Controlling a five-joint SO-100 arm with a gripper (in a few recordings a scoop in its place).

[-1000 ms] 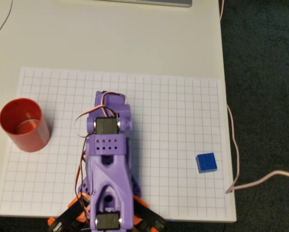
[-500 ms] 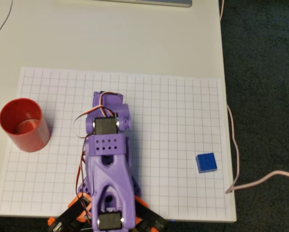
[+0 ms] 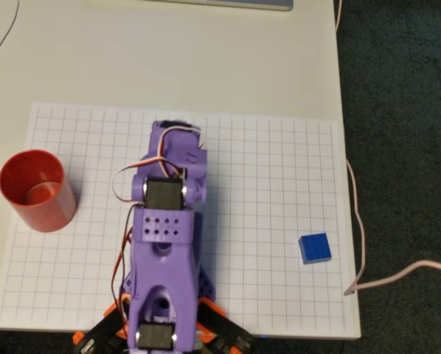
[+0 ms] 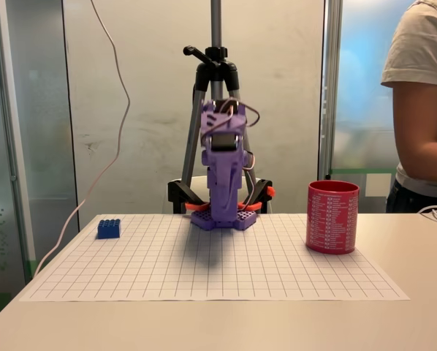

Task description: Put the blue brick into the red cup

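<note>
White gridded paper [image 3: 265, 147] covers the table; the blue brick [image 3: 315, 248] lies untouched near its right edge in the overhead view, well apart from the upright red cup [image 3: 36, 190] at the left. Between them the purple arm [image 3: 165, 243] stands folded; whether its jaws are released or clenched I cannot tell, so the pick looks not yet begun.

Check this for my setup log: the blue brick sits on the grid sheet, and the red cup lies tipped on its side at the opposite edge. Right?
Not quite. The red cup stands upright, as the fixed view shows; the overhead view looks down into its open mouth. The blue brick does sit on the grid sheet, at the opposite edge.

Bare grid mat [image 3: 265, 169] surrounds the blue brick [image 3: 315, 248].
</note>
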